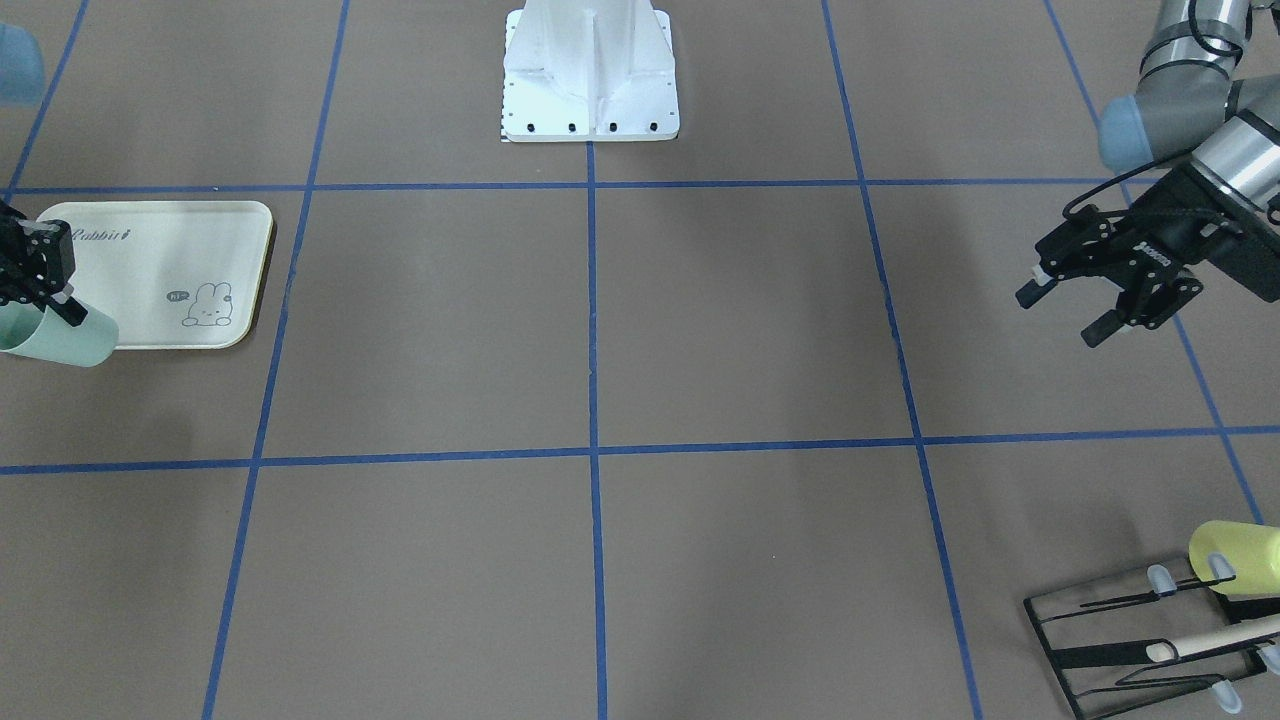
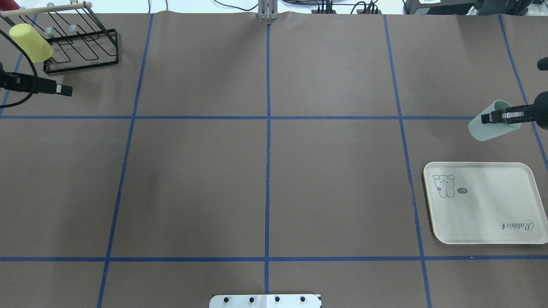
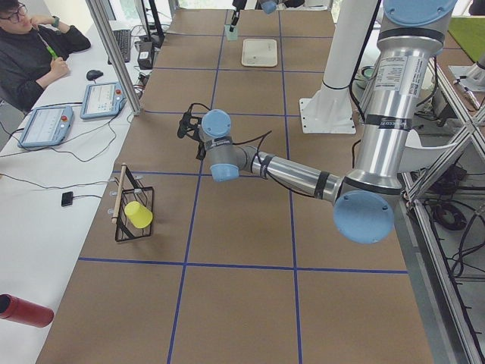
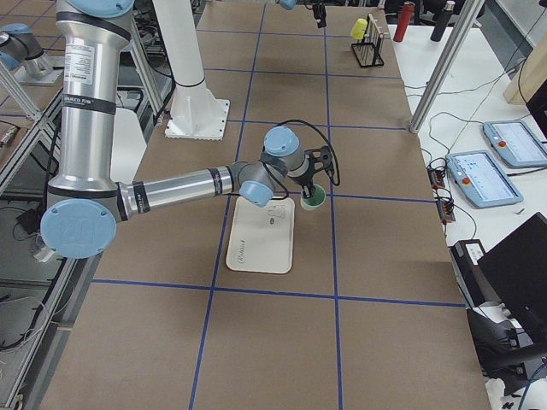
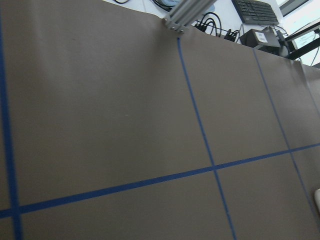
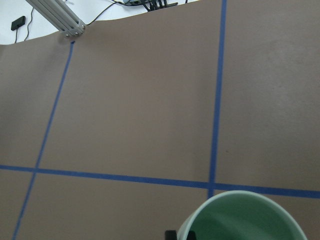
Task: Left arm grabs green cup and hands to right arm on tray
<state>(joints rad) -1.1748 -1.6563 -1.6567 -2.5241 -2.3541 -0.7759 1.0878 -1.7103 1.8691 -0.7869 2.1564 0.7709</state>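
The pale green cup (image 2: 492, 127) hangs tilted, almost on its side, just past the far edge of the cream tray (image 2: 483, 205). My right gripper (image 2: 490, 119) is shut on its wall near the rim. The side view shows the green cup (image 4: 313, 196) beside the tray (image 4: 263, 237). The right wrist view looks down into the green cup's mouth (image 6: 245, 220). From the front, the green cup (image 1: 65, 338) overlaps the tray's (image 1: 170, 270) corner, held by the right gripper (image 1: 48, 312). My left gripper (image 1: 1060, 315) is open and empty, far off over bare table.
A black wire rack (image 2: 81, 45) stands at the far left corner with a yellow-green cup (image 2: 30, 42) on it and a wooden rod along its top. The white robot base (image 1: 590, 75) is at mid-table. A seated person (image 3: 30, 45) and tablets are beside the table.
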